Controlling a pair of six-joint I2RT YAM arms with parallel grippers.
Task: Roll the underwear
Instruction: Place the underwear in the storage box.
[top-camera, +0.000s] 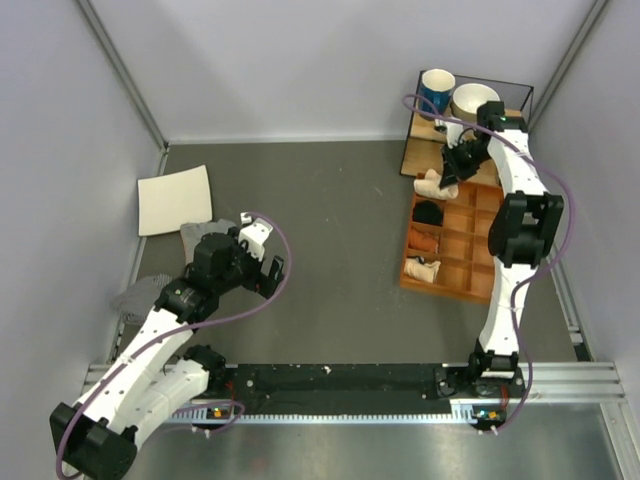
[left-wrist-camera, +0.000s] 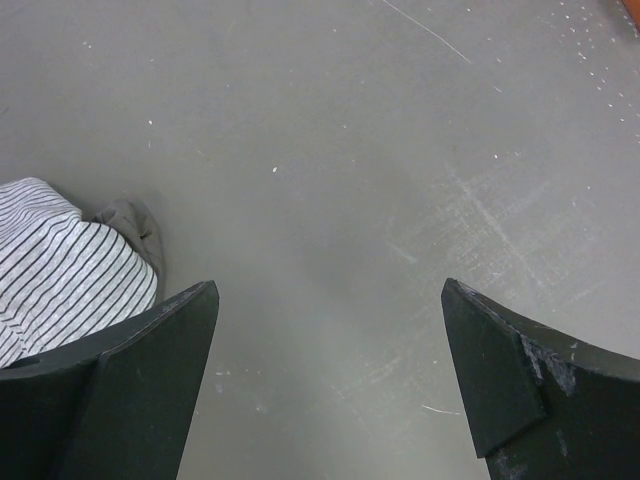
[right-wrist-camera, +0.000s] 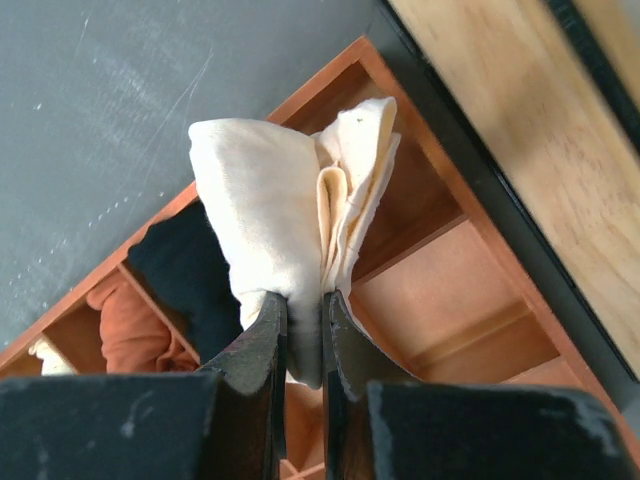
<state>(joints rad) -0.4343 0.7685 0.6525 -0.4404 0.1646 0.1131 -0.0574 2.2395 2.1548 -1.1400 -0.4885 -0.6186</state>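
The underwear is a pale peach-beige bundle, folded over on itself. My right gripper is shut on its lower end and holds it above the far-left corner of the wooden compartment tray. In the top view the bundle hangs at the tray's far end, under my right gripper. My left gripper is open and empty over bare table at the left. Its fingers are wide apart in the left wrist view.
The tray holds a black bundle, an orange cloth and a pale roll. A blue mug and a white bowl stand behind it. White paper and grey cloths lie left. A striped cloth lies by my left gripper.
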